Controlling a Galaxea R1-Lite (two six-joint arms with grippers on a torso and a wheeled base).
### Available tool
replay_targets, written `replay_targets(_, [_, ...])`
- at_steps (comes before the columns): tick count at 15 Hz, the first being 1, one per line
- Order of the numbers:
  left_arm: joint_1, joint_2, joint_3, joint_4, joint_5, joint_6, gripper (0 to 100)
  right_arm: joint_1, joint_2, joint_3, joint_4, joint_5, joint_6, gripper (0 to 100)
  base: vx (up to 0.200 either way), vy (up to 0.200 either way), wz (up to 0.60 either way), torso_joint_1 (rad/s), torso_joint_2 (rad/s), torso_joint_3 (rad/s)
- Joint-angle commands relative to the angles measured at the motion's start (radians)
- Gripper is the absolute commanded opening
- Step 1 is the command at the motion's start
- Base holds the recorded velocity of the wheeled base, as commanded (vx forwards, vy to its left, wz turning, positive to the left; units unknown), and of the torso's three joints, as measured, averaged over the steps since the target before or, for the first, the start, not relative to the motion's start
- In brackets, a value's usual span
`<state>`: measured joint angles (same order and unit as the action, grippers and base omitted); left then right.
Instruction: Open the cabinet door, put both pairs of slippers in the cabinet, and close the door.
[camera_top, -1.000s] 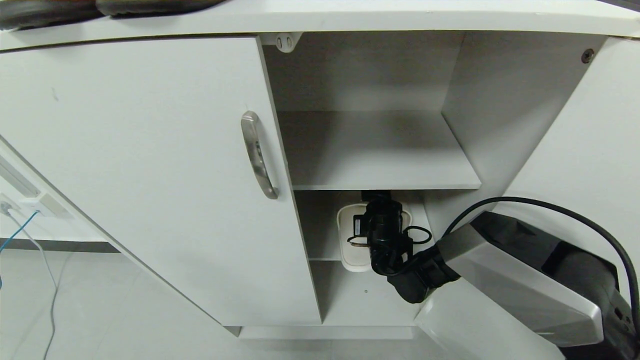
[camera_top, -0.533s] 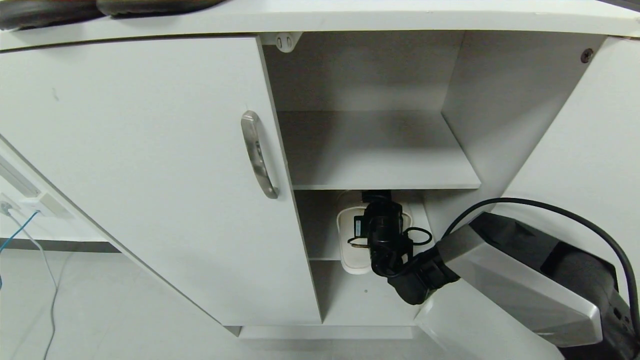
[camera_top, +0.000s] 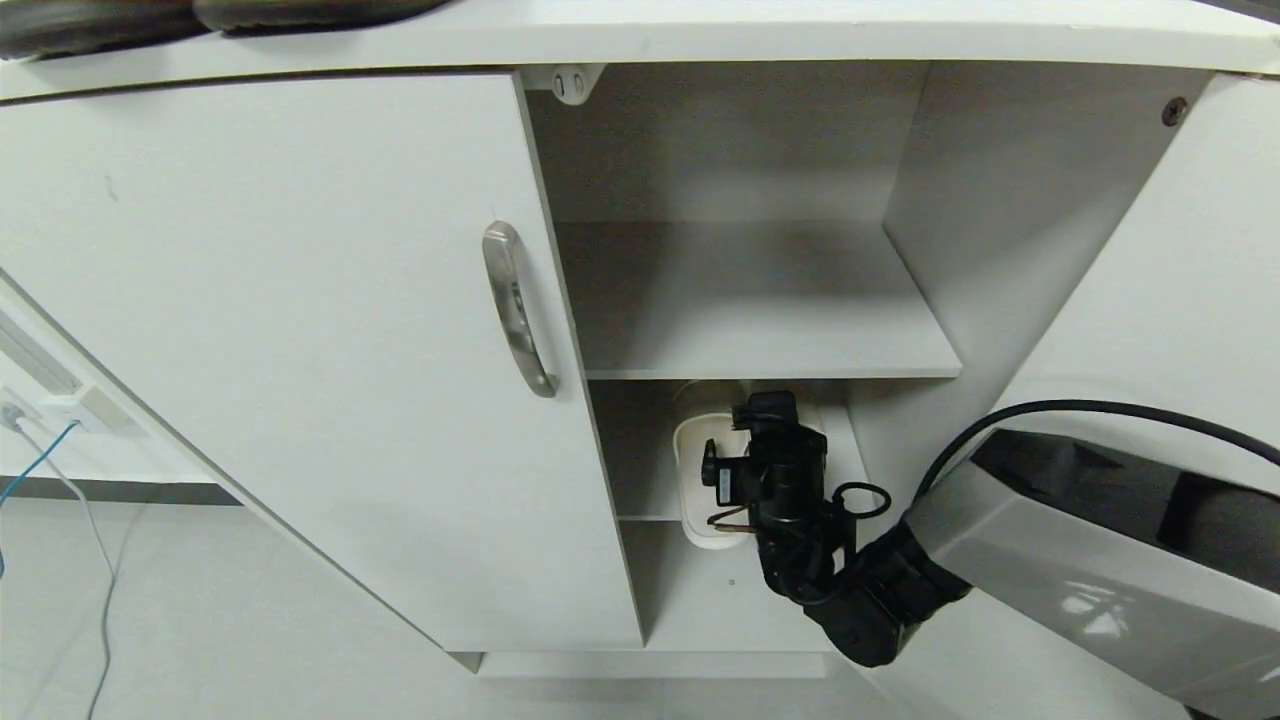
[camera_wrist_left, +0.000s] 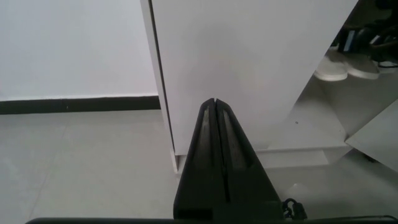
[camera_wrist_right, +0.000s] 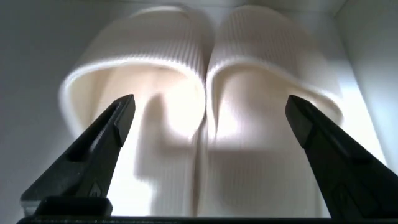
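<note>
**Right arm draws back from the white slippers**

Since a second ago the right gripper (camera_top: 765, 405) has pulled back from the lower shelf (camera_top: 645, 480), where the white slippers (camera_top: 697, 480) lie. The dark slippers (camera_top: 300, 12) lie on the cabinet top.

Left wrist view: the left gripper (camera_wrist_left: 214, 106) is pressed together, facing the closed door (camera_wrist_left: 249, 50).

Right wrist view: the right gripper's fingers are spread, and the white pair lies side by side beyond them.

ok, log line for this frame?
right gripper: open, at white slippers on lower shelf | left gripper: shut, by closed left door | right door: open | dark slippers: on cabinet top
</note>
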<state>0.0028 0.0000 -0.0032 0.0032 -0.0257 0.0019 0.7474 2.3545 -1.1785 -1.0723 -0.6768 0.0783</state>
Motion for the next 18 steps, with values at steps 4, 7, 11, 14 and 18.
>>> replay_targets(4, [0.0, 0.0, 0.0, 0.0, 0.0, 0.0, 0, 0.115, -0.23, 0.327, -0.098, -0.041, 0.0, 100, 0.0, 0.0, 0.0, 0.0, 0.0, 0.0])
replay_targets(7, [0.0, 0.0, 0.0, 0.0, 0.0, 0.0, 0, 0.135, -0.284, 0.392, -0.11, -0.044, 0.001, 100, -0.067, 0.0, 0.0, 0.001, 0.0, 0.002])
replay_targets(11, [0.0, 0.002, 0.0, 0.0, 0.0, -0.002, 0, 0.148, -0.285, 0.412, -0.11, -0.044, 0.001, 100, -0.2, 0.0, 0.0, 0.004, 0.0, 0.001])
replay_targets(14, [0.0, 0.002, 0.0, 0.0, 0.0, -0.002, 0, 0.148, -0.287, 0.418, -0.11, -0.044, 0.0, 100, -0.2, 0.0, 0.0, -0.001, 0.0, 0.004])
replay_targets(18, [0.0, 0.0, 0.0, 0.0, 0.0, 0.0, 0, 0.147, -0.287, 0.419, -0.11, -0.044, -0.002, 100, -0.05, 0.0, 0.0, 0.001, 0.0, 0.002])
